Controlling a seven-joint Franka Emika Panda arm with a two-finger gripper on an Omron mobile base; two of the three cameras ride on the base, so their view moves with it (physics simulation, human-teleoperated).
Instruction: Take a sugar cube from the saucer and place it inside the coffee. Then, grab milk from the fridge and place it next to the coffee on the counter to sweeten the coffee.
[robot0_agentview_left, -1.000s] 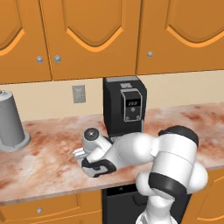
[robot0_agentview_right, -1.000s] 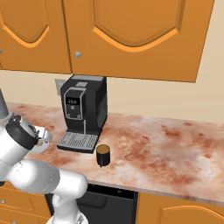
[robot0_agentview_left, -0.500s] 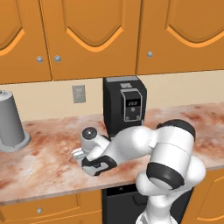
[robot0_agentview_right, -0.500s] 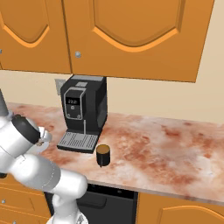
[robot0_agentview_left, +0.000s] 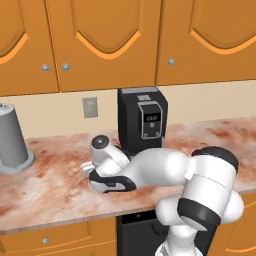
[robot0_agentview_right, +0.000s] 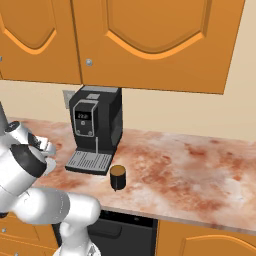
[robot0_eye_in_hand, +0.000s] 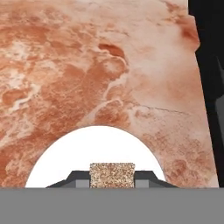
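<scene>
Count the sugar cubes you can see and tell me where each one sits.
1. The sugar cube sits between the fingers over the white saucer. Any others on the saucer's near part would be hidden.

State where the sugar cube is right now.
In the hand view the sugar cube sits at bottom centre, pinched between the shut jaws, over the white saucer on the counter.
</scene>
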